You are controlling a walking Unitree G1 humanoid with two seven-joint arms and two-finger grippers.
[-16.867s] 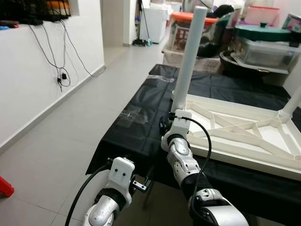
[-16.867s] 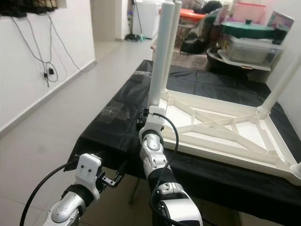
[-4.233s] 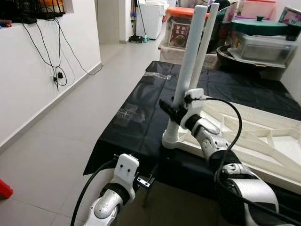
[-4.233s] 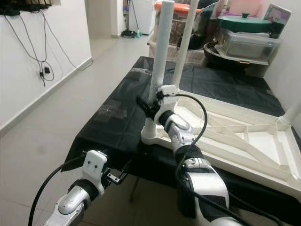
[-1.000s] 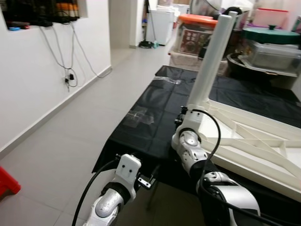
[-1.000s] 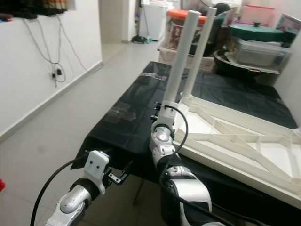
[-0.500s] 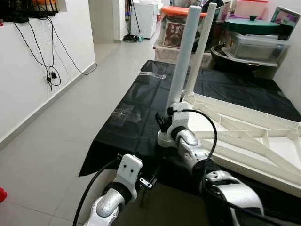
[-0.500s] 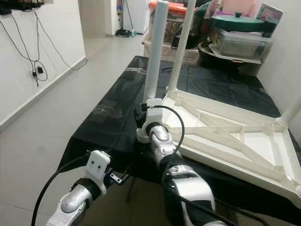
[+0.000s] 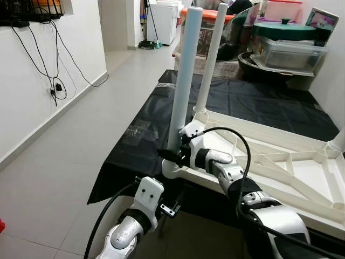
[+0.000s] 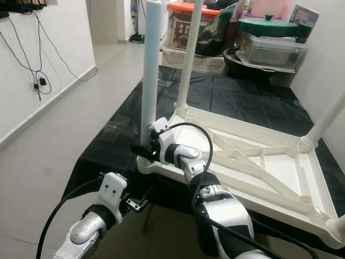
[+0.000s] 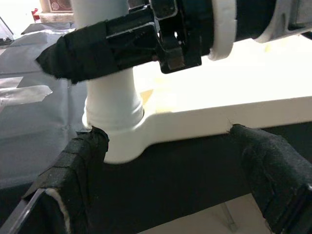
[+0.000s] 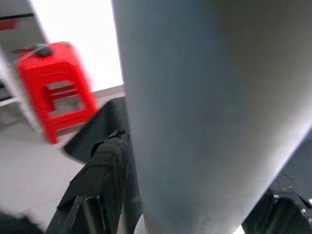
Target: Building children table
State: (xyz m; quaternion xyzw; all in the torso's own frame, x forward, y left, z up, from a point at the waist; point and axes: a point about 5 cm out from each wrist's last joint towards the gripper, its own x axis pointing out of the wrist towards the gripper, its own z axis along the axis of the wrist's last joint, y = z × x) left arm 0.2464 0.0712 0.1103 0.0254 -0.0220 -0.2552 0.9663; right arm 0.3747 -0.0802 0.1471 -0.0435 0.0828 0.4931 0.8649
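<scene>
White plastic children's table (image 9: 280, 162) lies upside down on the black-draped bench (image 9: 161, 124), its round white legs pointing up. Right claw (image 9: 171, 156) pinches the near corner leg (image 9: 183, 75) just above its socket, one finger (image 12: 105, 170) on each side of the tube. Left claw (image 11: 165, 185), fingers spread, hangs at 7 o'clock of that corner, just off the bench edge, apart from it.
</scene>
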